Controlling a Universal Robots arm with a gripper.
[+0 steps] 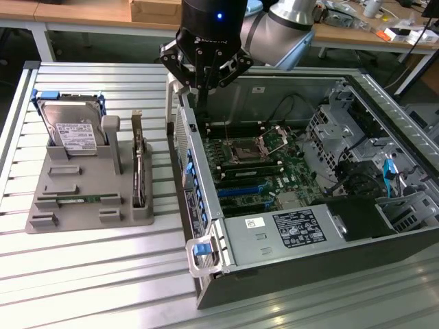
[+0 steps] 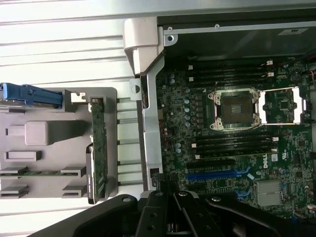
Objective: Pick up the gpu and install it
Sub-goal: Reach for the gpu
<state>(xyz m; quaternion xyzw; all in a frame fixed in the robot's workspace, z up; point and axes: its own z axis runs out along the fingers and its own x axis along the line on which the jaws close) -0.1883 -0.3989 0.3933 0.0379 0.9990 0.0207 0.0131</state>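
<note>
Going from the exterior view's left: the slatted metal bench (image 1: 89,274) carries a grey holder (image 1: 82,175) with a few parts parked in it. At its far left corner a hard drive (image 1: 72,130) with a white label and blue frame stands upright. Nearer the camera a narrow green memory stick (image 1: 72,199) stands on its long edge in a low slot.

On the holder's right side is the gpu (image 1: 139,168), standing on its long edge in a slot. One end is tucked into the near post and the other points away toward the far side. From the wrist view the gpu (image 2: 98,148) reads as a thin dark-green strip, just beside the case wall but not touching it. So it's sitting in the holder, not picked up.

Next over, the tool (image 1: 204,96) hangs above the far end of the open case's (image 1: 206,226) left wall. Its fingers are pinched together with nothing between them. In the wrist view the tool (image 2: 168,197) sits over the edge of the motherboard (image 1: 267,171). Can't tell if it actually touches the wall.

Further to the exterior view's right, inside the case, the CPU socket (image 1: 247,152) sits with its latch flipped up. A power supply (image 1: 295,229) with a label lies at the near edge. A blue latch (image 1: 201,250) sticks out at the near left corner.
</note>
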